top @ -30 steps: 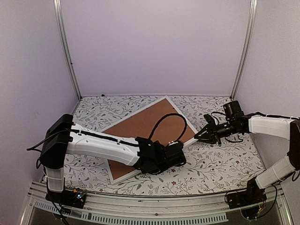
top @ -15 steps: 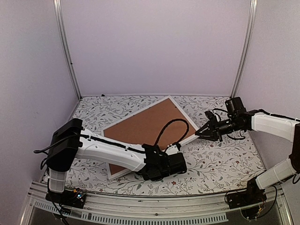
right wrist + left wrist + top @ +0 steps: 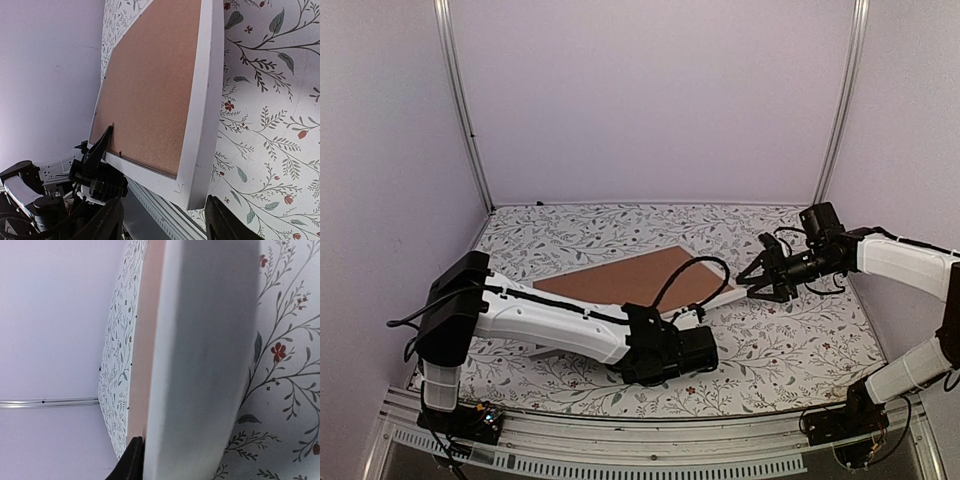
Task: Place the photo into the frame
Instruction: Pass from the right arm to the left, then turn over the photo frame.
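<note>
- Now the frame (image 3: 207,100) no longer lies flat. Vs. a sec ago its near side is up off the bench (image 3: 790,350), w/ the brown backing board (image 3: 635,278) still on top and sloping.
- We see the left claw (image 3: 698,315) narrowed from wide onto the frame's near edge. In the left wrist view one dark finger (image 3: 132,460) sits against the board side and the white rim fills the rest, so we read it as gripping the frame.
- We see the right claw (image 3: 748,284) go the other way. It was pinched a moment ago; its jaws now stand apart on either side of the frame's right corner, not closed on it.
- So the load seems to rest w/ the left arm alone.
- We can't find the photo in any view, and we cannot tell whether it sits under the backing board.
- For the task we judge this as prep: the frame prob. has to be turned or opened, backing off, before the photo goes in, i.e. insertion not yet started.
- Risk, as we see it: a big frame held by one edge can swing or slip, esp. w/ the right corner free.
</note>
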Controlling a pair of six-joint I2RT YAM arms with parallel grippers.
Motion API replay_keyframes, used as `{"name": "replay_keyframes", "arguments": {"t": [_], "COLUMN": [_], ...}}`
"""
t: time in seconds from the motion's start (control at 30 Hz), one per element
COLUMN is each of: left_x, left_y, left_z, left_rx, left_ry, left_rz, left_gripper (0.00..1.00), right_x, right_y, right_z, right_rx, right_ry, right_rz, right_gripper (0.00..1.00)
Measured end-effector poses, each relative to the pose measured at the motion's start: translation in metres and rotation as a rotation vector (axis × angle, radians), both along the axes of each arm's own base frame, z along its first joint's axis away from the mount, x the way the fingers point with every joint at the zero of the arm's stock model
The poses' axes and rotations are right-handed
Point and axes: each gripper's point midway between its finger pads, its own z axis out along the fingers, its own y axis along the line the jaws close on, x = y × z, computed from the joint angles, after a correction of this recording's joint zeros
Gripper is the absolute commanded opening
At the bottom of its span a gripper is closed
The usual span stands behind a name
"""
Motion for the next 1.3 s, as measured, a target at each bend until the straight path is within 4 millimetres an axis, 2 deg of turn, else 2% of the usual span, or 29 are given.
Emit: {"name": "replay_keyframes", "arguments": {"t": [0.07, 0.2, 0.4, 0.63, 0.77, 0.93, 1.03, 1.1, 1.2, 1.3], "left_x": [-0.001, -0.001, 0.000, 0.000, 0.001, 0.008, 0.020, 0.033, 0.050, 0.074], "left_y": [0.002, 0.004, 0.000, -0.026, -0.045, -0.053, -0.047, -0.037, -0.021, 0.006], "left_z": [-0.001, 0.004, 0.032, 0.096, 0.145, 0.201, 0.229, 0.245, 0.256, 0.265], "left_rx": [0.019, 0.034, 0.029, -0.101, -0.273, -0.494, -0.634, -0.745, -0.858, -1.020], "left_ry": [0.006, 0.004, 0.006, 0.070, 0.118, 0.215, 0.273, 0.328, 0.388, 0.472], "left_rz": [-0.002, -0.005, -0.019, -0.058, -0.084, -0.120, -0.121, -0.107, -0.071, -0.009], "left_gripper": [0.01, 0.00, 0.00, 0.00, 0.00, 0.00, 0.00, 0.00, 0.00, 0.00], "right_x": [0.003, 0.015, 0.040, 0.049, 0.052, 0.053, 0.055, 0.055, 0.056, 0.057], "right_y": [-0.002, -0.015, -0.050, -0.072, -0.079, -0.081, -0.081, -0.081, -0.081, -0.081], "right_z": [0.003, 0.007, 0.020, 0.027, 0.027, 0.029, 0.028, 0.026, 0.024, 0.022], "right_rx": [-0.014, -0.053, -0.120, -0.162, -0.187, -0.196, -0.200, -0.201, -0.202, -0.201], "right_ry": [-0.017, -0.051, -0.118, -0.158, -0.167, -0.180, -0.180, -0.176, -0.168, -0.166], "right_rz": [-0.003, -0.033, -0.123, -0.166, -0.177, -0.174, -0.171, -0.171, -0.170, -0.170], "right_gripper": [0.69, 0.72, 0.72, 0.73, 0.72, 0.73, 0.72, 0.72, 0.72, 0.72]}}
